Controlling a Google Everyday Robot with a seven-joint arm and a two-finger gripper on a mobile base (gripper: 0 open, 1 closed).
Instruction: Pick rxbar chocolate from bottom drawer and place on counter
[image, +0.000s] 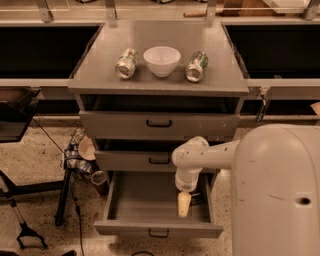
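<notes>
"While the pale tapered gripper (184, 204) hung inside the open grey bottom drawer (142, 199), was it gripping anything?"

"Couldn't tell. The small dark rxbar chocolate (197, 199) lay just beside it, unlifted. The flat grey counter (160, 35) above hadn't received it."

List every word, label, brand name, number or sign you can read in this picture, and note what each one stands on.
No text can be read.
Left can on the counter: reddish and silver label, too blurred to read.
Right can: green and silver label, unreadable.
White bowl: plain, no print.
Gripper, hanging over the open bottom drawer: no markings show.
</notes>
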